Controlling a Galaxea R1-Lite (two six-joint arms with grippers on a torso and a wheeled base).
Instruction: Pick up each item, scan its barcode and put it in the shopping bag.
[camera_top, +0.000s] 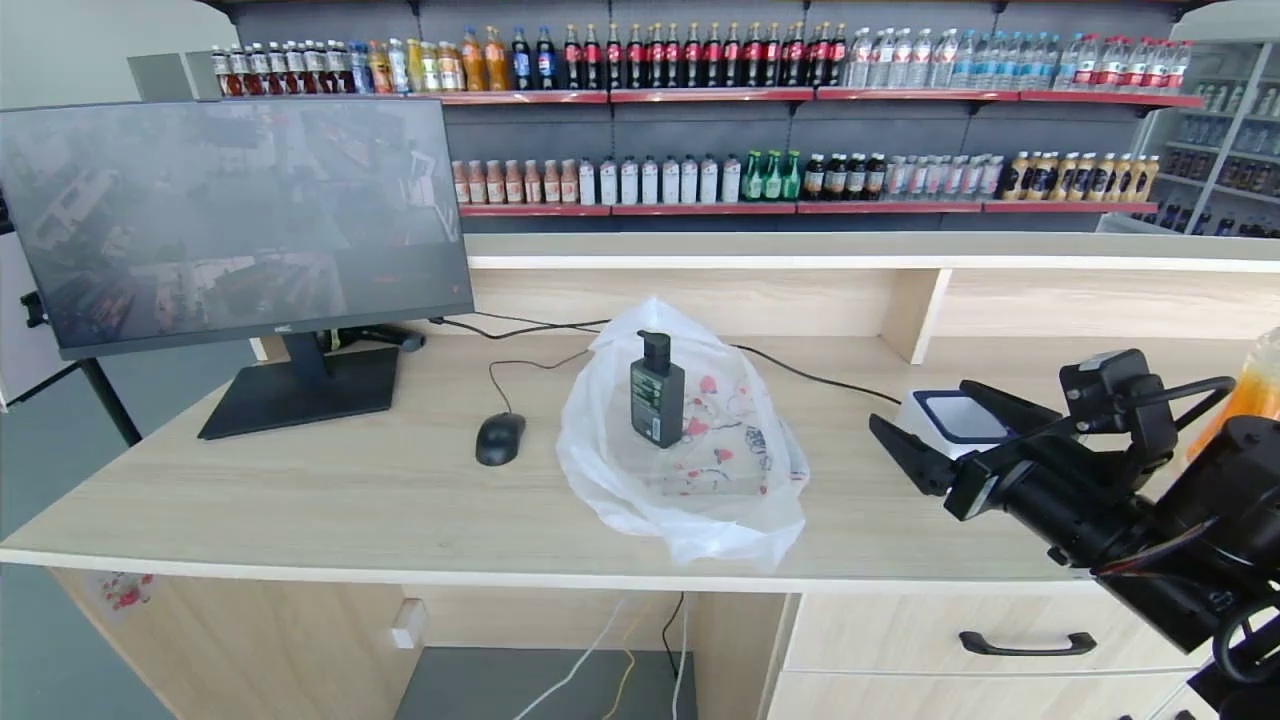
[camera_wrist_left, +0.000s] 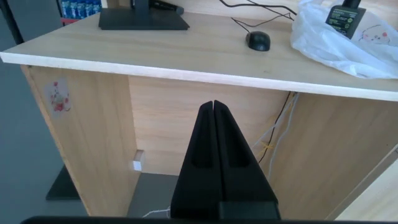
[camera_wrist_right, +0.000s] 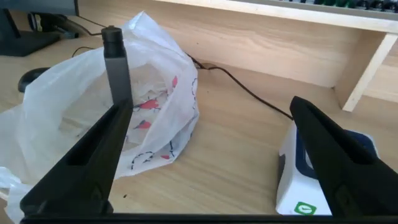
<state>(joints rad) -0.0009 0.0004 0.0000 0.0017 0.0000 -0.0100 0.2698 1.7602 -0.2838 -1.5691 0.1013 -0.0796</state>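
Note:
A dark pump bottle (camera_top: 657, 392) stands upright in the open white plastic shopping bag (camera_top: 690, 470) at the middle of the counter. The white barcode scanner (camera_top: 950, 420) with a blue top sits to the bag's right. My right gripper (camera_top: 918, 402) hovers open just in front of the scanner, with nothing between its fingers. The right wrist view looks past that gripper (camera_wrist_right: 211, 106) at the bottle (camera_wrist_right: 117, 62), the bag (camera_wrist_right: 155, 106) and the scanner (camera_wrist_right: 298, 180). My left gripper (camera_wrist_left: 213, 104) is shut and empty, in front of the counter, roughly level with its top.
A monitor (camera_top: 230, 220) on a black stand and a black mouse (camera_top: 500, 438) occupy the counter's left side, with cables running behind the bag. An orange bottle (camera_top: 1245, 395) stands at the far right edge. A raised ledge (camera_top: 860, 250) backs the counter, with drink shelves beyond.

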